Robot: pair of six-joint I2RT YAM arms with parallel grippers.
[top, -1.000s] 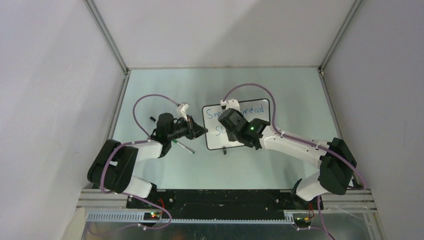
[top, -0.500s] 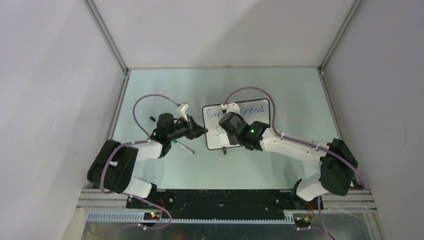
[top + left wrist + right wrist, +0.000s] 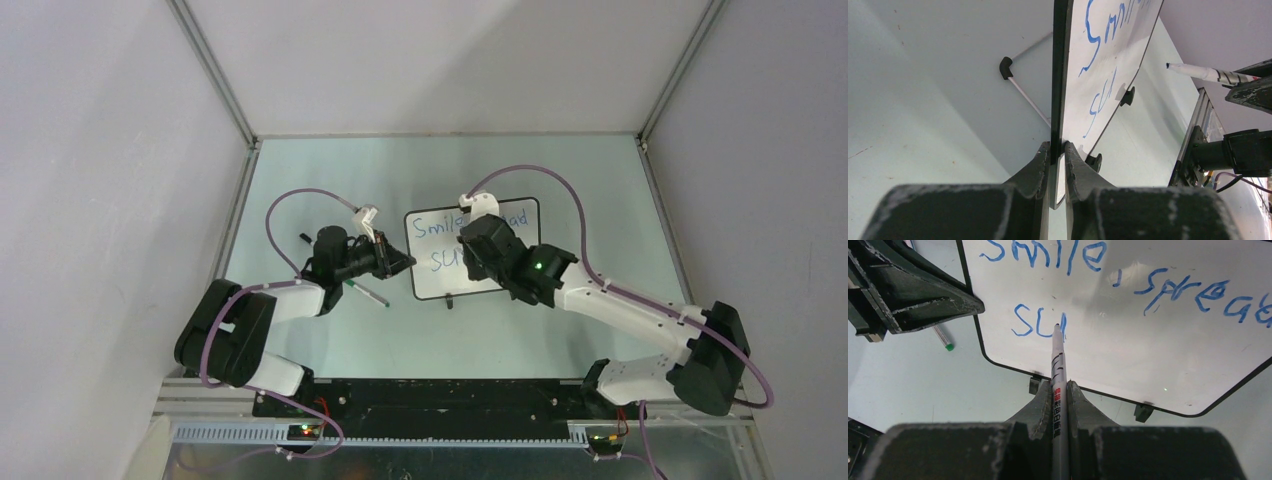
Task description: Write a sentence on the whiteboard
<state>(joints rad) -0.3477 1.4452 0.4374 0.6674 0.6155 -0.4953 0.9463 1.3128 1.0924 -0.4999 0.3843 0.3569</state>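
Glossy white inside a thin black rounded frame, the small rectangular whiteboard point(image 3: 430, 282) sits near the middle of the pale green worktop point(image 3: 560, 330), between the two arms, with its two small black feet at the near edge. The left gripper point(image 3: 1057, 148) has its jaws almost closed, pinching the board's left edge between them. The right gripper point(image 3: 1058, 388) has its jaws clamped tight on a slim white-barrelled marker point(image 3: 1057, 365), whose tip is held up clear of the board. The blue handwritten sentence point(image 3: 1048, 254) reads "Smile, spread" on top, with "SU" and one further stroke below. A thin pen with a green tip point(image 3: 371, 294) lies on the worktop just beside the left arm.
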